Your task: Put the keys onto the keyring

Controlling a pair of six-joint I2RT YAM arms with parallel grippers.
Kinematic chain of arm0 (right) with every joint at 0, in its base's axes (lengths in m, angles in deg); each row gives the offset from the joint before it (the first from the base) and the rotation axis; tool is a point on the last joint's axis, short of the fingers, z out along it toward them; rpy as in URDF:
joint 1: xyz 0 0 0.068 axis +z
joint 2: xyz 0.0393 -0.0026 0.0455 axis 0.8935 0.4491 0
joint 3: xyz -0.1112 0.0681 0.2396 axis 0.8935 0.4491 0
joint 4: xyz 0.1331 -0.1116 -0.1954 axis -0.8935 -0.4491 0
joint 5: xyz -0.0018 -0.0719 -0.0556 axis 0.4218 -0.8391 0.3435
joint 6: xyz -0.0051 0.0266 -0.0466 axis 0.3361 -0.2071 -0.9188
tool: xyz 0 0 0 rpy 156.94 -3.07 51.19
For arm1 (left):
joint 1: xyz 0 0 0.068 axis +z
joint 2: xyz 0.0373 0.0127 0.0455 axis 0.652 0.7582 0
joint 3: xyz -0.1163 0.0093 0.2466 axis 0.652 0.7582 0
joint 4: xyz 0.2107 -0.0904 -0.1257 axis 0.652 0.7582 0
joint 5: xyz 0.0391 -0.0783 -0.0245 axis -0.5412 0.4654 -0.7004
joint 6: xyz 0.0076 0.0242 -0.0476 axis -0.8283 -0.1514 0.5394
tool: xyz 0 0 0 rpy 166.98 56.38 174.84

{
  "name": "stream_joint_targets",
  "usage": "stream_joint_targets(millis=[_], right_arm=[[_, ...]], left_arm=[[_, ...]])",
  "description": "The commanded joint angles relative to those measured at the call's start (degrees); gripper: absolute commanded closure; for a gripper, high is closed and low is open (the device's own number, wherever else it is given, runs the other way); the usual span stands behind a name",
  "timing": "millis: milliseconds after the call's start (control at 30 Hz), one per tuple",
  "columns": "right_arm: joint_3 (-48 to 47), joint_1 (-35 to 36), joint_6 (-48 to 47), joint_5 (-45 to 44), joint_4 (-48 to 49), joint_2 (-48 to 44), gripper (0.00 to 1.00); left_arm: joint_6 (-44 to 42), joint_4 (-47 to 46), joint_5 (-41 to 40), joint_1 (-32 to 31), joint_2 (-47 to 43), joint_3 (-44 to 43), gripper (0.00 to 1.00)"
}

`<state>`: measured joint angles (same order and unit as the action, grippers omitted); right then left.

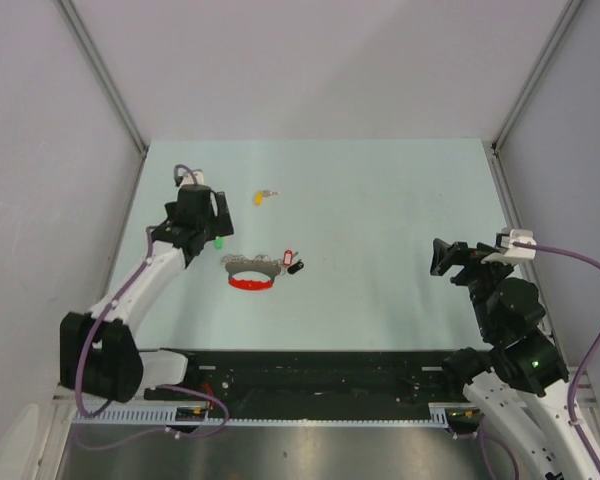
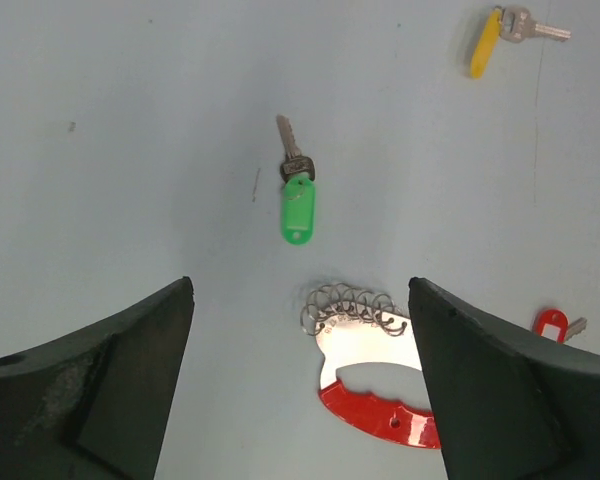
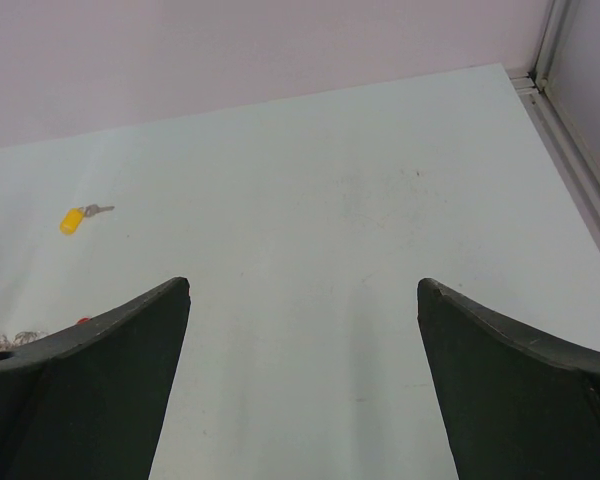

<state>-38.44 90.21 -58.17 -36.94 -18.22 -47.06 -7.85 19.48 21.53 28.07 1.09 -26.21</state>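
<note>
The green key (image 2: 297, 195) lies flat on the table, just past my open left gripper (image 2: 300, 290); in the top view it (image 1: 219, 242) peeks out beside that gripper (image 1: 205, 228). The yellow key (image 1: 264, 195) lies farther back, and shows in the left wrist view (image 2: 500, 33) and the right wrist view (image 3: 77, 217). The keyring (image 1: 253, 272), a red handle and grey ringed plate with red and black tags (image 1: 292, 262), lies near the left gripper; its plate and red handle lie on the table, below the left jaws. My right gripper (image 1: 442, 257) is open and empty at the right.
Grey walls enclose the table on the left, back and right, with a metal rail (image 3: 570, 150) along the right edge. A black strip (image 1: 310, 375) runs along the near edge between the arm bases.
</note>
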Motion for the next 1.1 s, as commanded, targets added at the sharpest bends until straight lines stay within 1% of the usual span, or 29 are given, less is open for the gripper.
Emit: stream_joint_targets(millis=[0,33,100,167,233,267,433,500,567,667,833,900,933,1067], right_arm=[[0.42,0.70,-1.38,0.71,2.59,-1.43,0.00],[0.51,0.96,-1.47,0.63,2.68,-1.52,0.00],[0.51,0.97,-1.65,0.63,2.68,-1.87,0.00],[0.68,1.05,-1.74,0.89,2.94,-2.13,0.00],[0.77,1.14,-1.91,1.33,3.03,-2.22,0.00],[0.86,1.14,-1.91,1.42,3.03,-2.22,0.00],[1.12,1.23,-2.18,2.12,3.29,-2.22,0.00],[1.12,1.14,-2.35,2.21,3.47,-2.13,0.00],[1.21,1.14,-2.44,2.30,3.47,-1.96,0.00],[1.12,1.23,-2.44,2.38,3.47,-1.61,0.00],[1.21,1.06,-2.62,2.65,3.64,-1.52,0.00],[1.30,1.14,-2.62,2.73,3.91,-1.43,0.00],[1.30,1.06,-2.70,2.74,3.91,-1.43,0.00],[1.39,0.97,-2.62,3.09,3.99,-1.43,0.00]], left_arm=[[7.77,0.25,2.33,0.23,10.91,-6.01,0.15],[8.66,0.69,1.37,0.23,12.87,-7.41,0.20],[10.25,0.35,-0.83,0.32,17.95,-8.13,0.24],[10.78,-0.27,-3.02,0.32,20.69,-9.00,0.27],[11.83,-0.71,-4.26,0.49,23.33,-9.62,0.34],[12.01,-1.15,-4.27,1.10,24.04,-9.62,0.35],[13.77,-3.34,-1.11,4.01,28.70,-10.76,0.44],[13.77,-3.35,-0.40,4.80,31.33,-11.64,0.45],[13.68,-3.08,0.91,5.15,33.96,-12.87,0.49],[13.94,-3.26,2.32,5.59,36.34,-14.10,0.51],[14.21,-1.86,4.60,6.12,38.98,-16.38,0.55],[13.86,-1.15,5.66,6.12,40.21,-17.53,0.60],[13.77,-0.89,6.36,6.12,40.65,-17.62,0.64],[12.72,0.34,9.87,5.77,40.75,-17.80,0.68]])
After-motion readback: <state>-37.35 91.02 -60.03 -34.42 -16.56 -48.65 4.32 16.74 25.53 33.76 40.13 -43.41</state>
